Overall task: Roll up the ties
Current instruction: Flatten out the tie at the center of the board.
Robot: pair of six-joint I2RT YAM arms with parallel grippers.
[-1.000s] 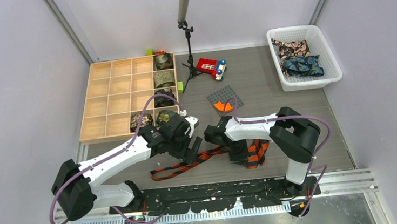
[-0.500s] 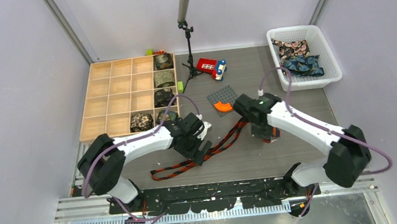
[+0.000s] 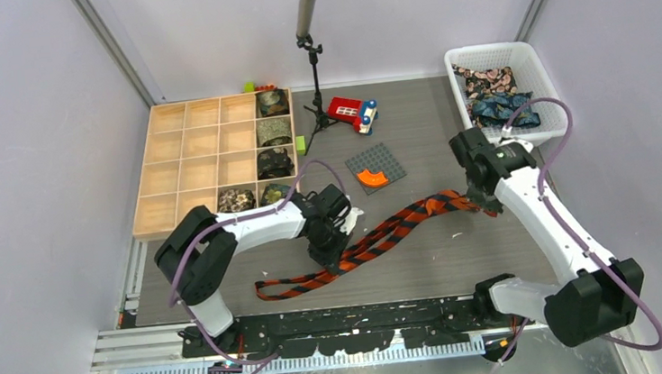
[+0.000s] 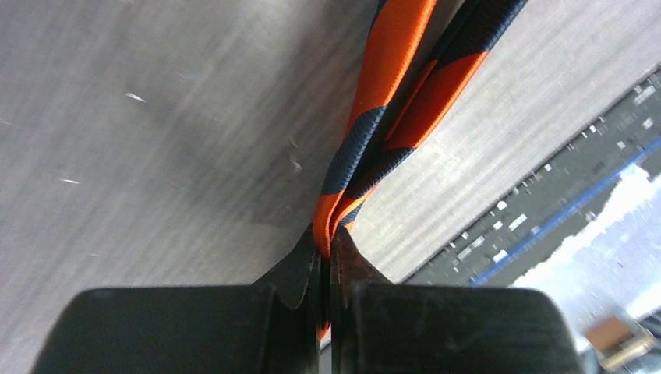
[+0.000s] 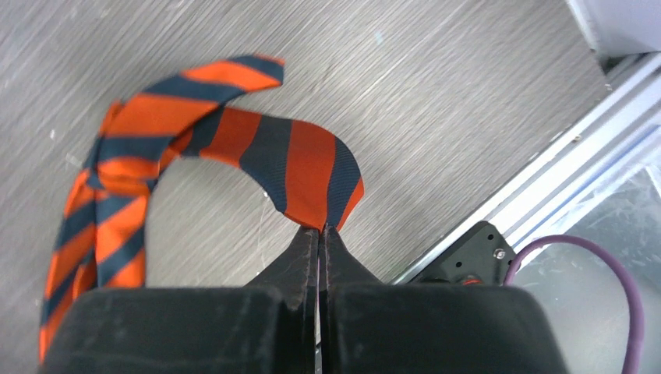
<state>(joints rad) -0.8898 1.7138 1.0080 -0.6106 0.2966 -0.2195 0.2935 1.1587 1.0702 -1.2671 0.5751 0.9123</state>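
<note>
Striped tie point(image 3: 400, 223) lies diagonally, near-left to far-right; left hand point(image 4: 328, 253) pinches its middle, right hand point(image 5: 320, 234) pinches its far end.

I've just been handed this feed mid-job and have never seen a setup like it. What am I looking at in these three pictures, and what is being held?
You are seeing two robot arms bolted at the near edge of a table. The wide picture looks down from above and behind them. The other two come from a camera on each wrist, looking past that arm's own fingers. The left hand is shut on the striped tie partway along, where the cloth is doubled. The right hand is shut on one end of the same tie. Also on the table are a wooden tray with rolled ties in several compartments, a white basket holding loose ties, a red toy car and a grey plate.
</note>
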